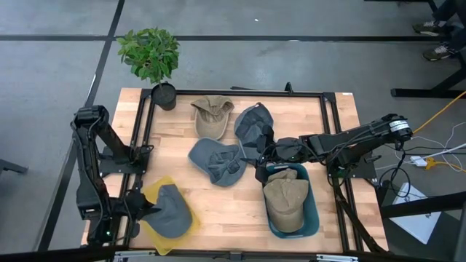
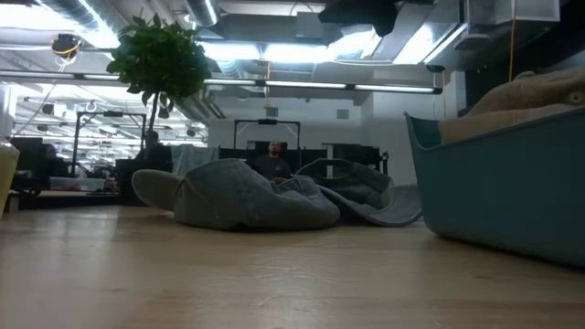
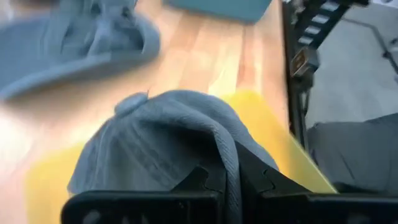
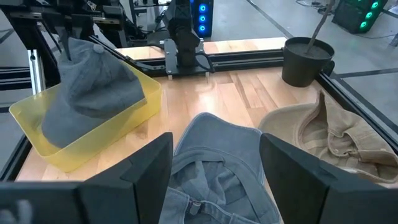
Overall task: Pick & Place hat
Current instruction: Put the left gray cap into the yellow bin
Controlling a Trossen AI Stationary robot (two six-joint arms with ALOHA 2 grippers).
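Observation:
Several caps are on the wooden table. A grey cap [image 1: 172, 211] sits in a yellow bin [image 1: 156, 240] at the near left, and my left gripper [image 3: 233, 180] is shut on it. A tan cap [image 1: 285, 202] lies in a teal bin [image 1: 309, 218]. A blue-grey cap [image 1: 216, 160], a dark grey cap [image 1: 253, 125] and another tan cap [image 1: 211, 115] rest flat on the table. My right gripper [image 4: 214, 168] is open and hovers over the blue-grey cap [image 4: 214, 149], a finger on either side of it. My left gripper pinches a raised fold of the grey cap's rim [image 3: 227, 152] between its two fingers, coming from the table's left side. The cap hangs down from the hold, and its lower part lies in the yellow bin [image 3: 280, 143].
A potted plant [image 1: 153, 62] stands at the table's far left corner, with its dark pot [image 4: 306, 61] just beyond the tan cap. A black metal frame [image 1: 331, 109] runs around the tabletop. Bare wood lies between the yellow bin and the teal bin.

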